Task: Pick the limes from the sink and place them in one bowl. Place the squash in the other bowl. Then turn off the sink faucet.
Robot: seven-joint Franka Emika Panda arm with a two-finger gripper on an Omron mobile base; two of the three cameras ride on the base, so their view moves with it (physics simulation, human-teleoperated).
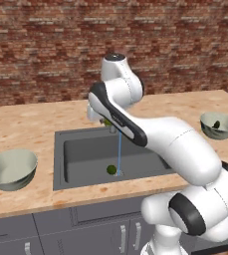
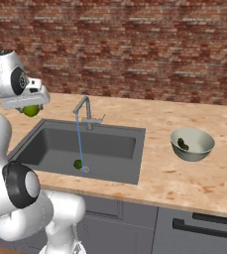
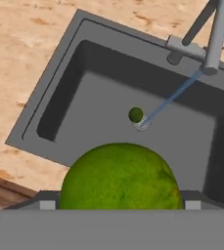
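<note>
- Holding one lime (image 3: 121,177) between its jaws, the tool (image 2: 30,110) is hanging above the front left part of the basin, well inside the left rim.
- In the hand view the held lime is sitting right at the bottom between the two finger tips, and the basin is lying open below it.
- The second lime (image 1: 111,169) is resting on the sink floor, just beside the drain, where the water stream from the faucet (image 2: 85,111) is landing.
- The relation that is mattering for the coming move: the empty bowl (image 1: 11,169) is standing on the worktop to the left of the sink, well apart from the tool, so the tool is needing to travel further left and a little toward the back.
- The other bowl (image 2: 192,144) is standing on the right side, beyond the whole sink, much farther from the tool, and a dark green thing, probably the squash (image 2: 183,144), is already lying inside it.
- In my judgement the left bowl is the right goal for this lime, because it is nearer and is having nothing inside.
- A round lime can be rolling, so letting it go low over the middle of the bowl is looking safer than dropping it from high.
- The faucet is running, so the last step of the task is not yet done.
</note>
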